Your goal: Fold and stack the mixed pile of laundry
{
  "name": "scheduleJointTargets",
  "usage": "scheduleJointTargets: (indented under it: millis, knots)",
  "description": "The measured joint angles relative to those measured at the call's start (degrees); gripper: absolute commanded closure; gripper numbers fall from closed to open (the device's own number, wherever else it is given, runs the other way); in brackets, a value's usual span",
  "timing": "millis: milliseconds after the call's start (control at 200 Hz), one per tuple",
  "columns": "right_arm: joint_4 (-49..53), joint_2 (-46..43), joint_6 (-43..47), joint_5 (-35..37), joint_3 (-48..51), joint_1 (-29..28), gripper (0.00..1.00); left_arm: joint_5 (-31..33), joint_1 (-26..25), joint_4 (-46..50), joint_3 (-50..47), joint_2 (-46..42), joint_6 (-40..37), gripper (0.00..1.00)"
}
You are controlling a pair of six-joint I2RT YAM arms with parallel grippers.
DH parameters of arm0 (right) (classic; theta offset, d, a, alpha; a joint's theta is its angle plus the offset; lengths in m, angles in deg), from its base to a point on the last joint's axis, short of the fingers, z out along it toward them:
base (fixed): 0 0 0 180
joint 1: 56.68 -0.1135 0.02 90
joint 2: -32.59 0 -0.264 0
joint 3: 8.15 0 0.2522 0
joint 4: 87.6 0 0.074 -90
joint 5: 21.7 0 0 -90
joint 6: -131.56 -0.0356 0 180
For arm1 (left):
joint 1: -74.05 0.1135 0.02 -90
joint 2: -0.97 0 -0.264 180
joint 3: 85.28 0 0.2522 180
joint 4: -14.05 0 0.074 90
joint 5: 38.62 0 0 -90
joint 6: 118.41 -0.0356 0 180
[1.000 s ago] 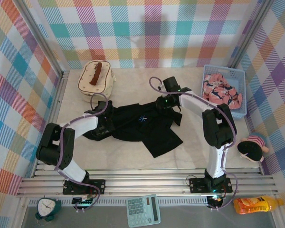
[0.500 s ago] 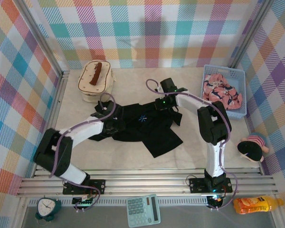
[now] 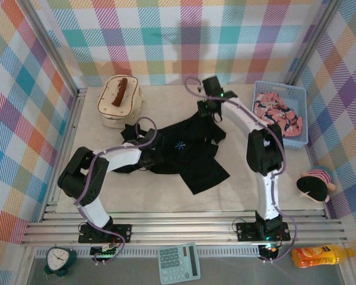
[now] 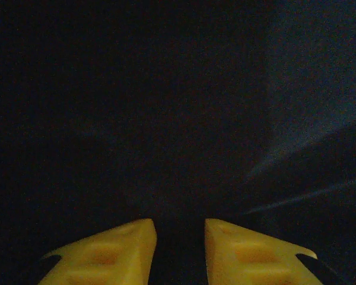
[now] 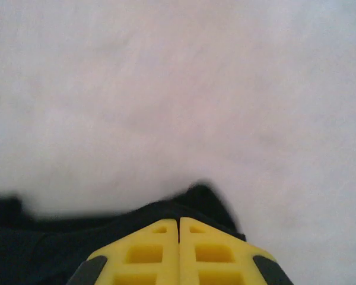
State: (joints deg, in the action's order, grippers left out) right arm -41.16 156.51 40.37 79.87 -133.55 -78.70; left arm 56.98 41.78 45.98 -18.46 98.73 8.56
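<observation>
The black shirt point(image 3: 190, 159) lies crumpled and partly spread in the middle of the table. My left gripper point(image 3: 154, 153) is pressed onto its left part. In the left wrist view its yellow fingers point(image 4: 130, 249) stand a narrow gap apart, with dark cloth point(image 4: 166, 107) bunched between them. My right gripper point(image 3: 210, 114) is at the shirt's far edge. Its jaws are shut together point(image 5: 179, 219), and a corner of black cloth point(image 5: 207, 196) pokes out past the tips over the pale table. The pink printed garment point(image 3: 276, 116) lies in the basket.
The light-blue mesh basket point(image 3: 279, 88) stands at the back right. A cream quilted bag point(image 3: 120, 100) with a brown handle sits at the back left. A plush toy point(image 3: 314, 185) lies by the right wall. Bare table point(image 3: 166, 199) shows in front of the shirt.
The right gripper has shut on the shirt's far edge and moved toward the back wall, drawing that edge with it. The left gripper has slid right over the shirt while its jaws narrowed.
</observation>
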Motion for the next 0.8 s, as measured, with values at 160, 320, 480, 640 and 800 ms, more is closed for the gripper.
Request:
scheduleJointTargets:
  millis: [160, 320, 480, 640, 800]
  knots:
    - [4.0, 13.4, -0.1, 2.4, -26.4, 6.6, 0.66, -0.8, -3.0, 3.3, -2.7, -3.4, -0.3, 0.68]
    - [6.7, 15.7, 0.4, 1.6, -29.2, 9.9, 0.46, -4.4, -5.2, 9.0, -3.1, -5.9, 0.6, 0.55]
    - [3.9, 4.8, 0.0, 0.0, -5.9, 6.1, 0.47, -5.9, -5.4, 15.6, 1.5, -8.6, 1.0, 0.29]
    - [2.3, -10.1, -3.8, -1.9, 17.2, -0.8, 0.49, -3.7, -2.9, 17.5, 11.8, -11.0, -2.4, 0.28]
    - [-0.1, -22.1, -11.1, -6.1, 32.8, -5.9, 0.50, -1.6, 4.2, 14.0, 15.9, -9.4, -4.9, 0.29]
